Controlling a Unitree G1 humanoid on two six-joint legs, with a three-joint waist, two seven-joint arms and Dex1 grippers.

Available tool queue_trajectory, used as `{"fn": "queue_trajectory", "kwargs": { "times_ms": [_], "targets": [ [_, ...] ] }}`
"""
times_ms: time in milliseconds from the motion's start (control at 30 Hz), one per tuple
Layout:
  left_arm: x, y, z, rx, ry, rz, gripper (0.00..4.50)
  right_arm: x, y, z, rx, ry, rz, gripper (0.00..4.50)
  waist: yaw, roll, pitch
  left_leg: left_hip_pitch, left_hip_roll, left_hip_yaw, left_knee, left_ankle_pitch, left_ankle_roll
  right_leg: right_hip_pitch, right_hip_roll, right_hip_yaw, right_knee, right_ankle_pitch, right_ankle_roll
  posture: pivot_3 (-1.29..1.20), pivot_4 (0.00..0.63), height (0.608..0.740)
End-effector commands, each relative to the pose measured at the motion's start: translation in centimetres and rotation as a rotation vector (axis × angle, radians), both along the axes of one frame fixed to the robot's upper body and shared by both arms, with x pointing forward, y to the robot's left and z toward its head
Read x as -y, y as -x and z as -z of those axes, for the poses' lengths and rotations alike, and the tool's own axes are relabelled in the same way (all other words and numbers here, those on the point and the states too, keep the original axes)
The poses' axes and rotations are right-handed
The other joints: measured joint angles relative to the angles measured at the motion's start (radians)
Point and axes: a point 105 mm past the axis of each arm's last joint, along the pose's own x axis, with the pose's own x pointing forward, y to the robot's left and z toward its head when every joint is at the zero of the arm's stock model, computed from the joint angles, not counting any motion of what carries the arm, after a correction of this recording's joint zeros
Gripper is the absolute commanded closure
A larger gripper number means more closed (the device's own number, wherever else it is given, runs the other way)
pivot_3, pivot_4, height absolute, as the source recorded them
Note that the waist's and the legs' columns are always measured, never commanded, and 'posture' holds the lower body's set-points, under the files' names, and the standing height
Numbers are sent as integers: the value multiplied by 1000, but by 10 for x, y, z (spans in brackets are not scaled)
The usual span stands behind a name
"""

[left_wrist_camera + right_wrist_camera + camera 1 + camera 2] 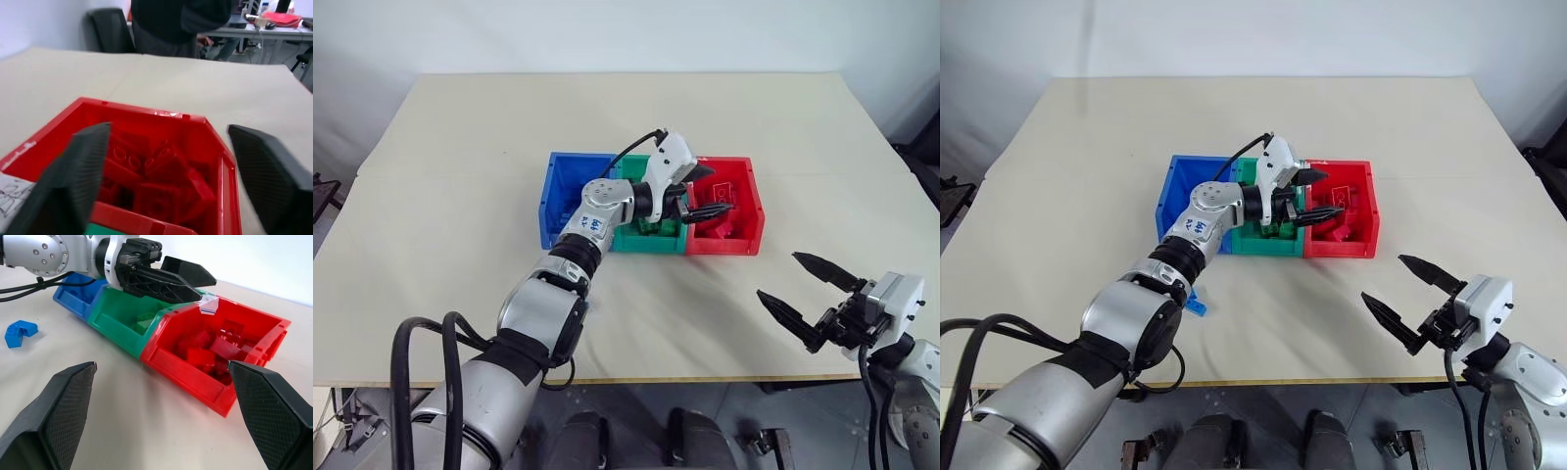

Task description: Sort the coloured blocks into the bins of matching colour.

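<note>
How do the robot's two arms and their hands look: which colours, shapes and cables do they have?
Both arms have silver-grey metallic shells with black joint sections. Each ends in a white housing carrying two black, pointed fingers with a textured inner face. The left hand has a thin black cable looping to its housing; thick black cables run along the left upper arm. The right hand has black cables below its wrist.

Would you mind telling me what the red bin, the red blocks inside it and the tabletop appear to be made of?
The red bin looks like moulded hard plastic: thin smooth walls with a slight sheen. The red blocks inside it also look like glossy plastic, with moulded round studs on top. The tabletop is matte and beige with no visible grain, possibly laminate or painted board; the look leaves that open.
</note>
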Motion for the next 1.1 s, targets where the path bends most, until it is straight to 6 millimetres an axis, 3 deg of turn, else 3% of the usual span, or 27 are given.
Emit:
{"fn": "queue_trajectory", "kwargs": {
  "times_ms": [33, 133, 233, 467, 600, 800, 933, 1100],
  "targets": [
    [-12, 1, -18, 103, 28, 13, 13, -6, -3, -9, 42, 5, -40, 0, -2, 0, 0, 0, 0, 0, 0, 0, 0, 0, 0, 0, 0, 0, 0, 0, 150, 740],
    [-30, 1, -26, 152, 45, 16, 13, -9, -8, -10, 46, 16, -77, 0, -11, 0, 0, 0, 0, 0, 0, 0, 0, 0, 0, 0, 0, 0, 0, 0, 150, 740],
    [-62, 7, -33, 197, 69, 35, 13, -13, -12, -8, 34, 48, -153, 0, -22, 0, 0, 0, 0, 0, 0, 0, 0, 0, 0, 0, 0, 0, 0, 0, 150, 740],
    [-159, 57, -20, 243, 28, -50, 13, -21, -21, 1, -31, 174, -369, 0, -49, 1, 0, 2, 3, -3, 0, 0, 0, 0, 0, 0, 2, 0, -1, 0, 150, 740],
    [-212, 93, 1, 141, 4, -177, 13, -36, -27, 7, -63, 199, -496, 0, -47, 1, 0, 2, 8, -10, 1, 0, 0, 1, -1, 0, 3, 0, -1, 0, 150, 740],
    [-271, 134, 37, 28, -118, -344, 13, -49, -29, 9, -89, 232, -631, 0, -33, 0, 0, 2, 9, -12, 4, 0, -1, 3, -1, -1, 3, 0, -1, 0, 150, 740],
    [-296, 147, 49, -45, -145, -435, 13, -50, -31, 9, -90, 244, -652, 0, -25, 0, 0, 3, 9, -11, 4, -1, -2, 3, -1, -1, 3, -1, -1, 0, 150, 740],
    [-268, 159, 57, -58, -262, -254, 13, -45, -32, 10, -101, 255, -640, 0, -22, 0, 0, 3, 9, -11, 4, -1, -2, 3, -1, -1, 4, -1, -1, 0, 150, 740]
  ]
}}
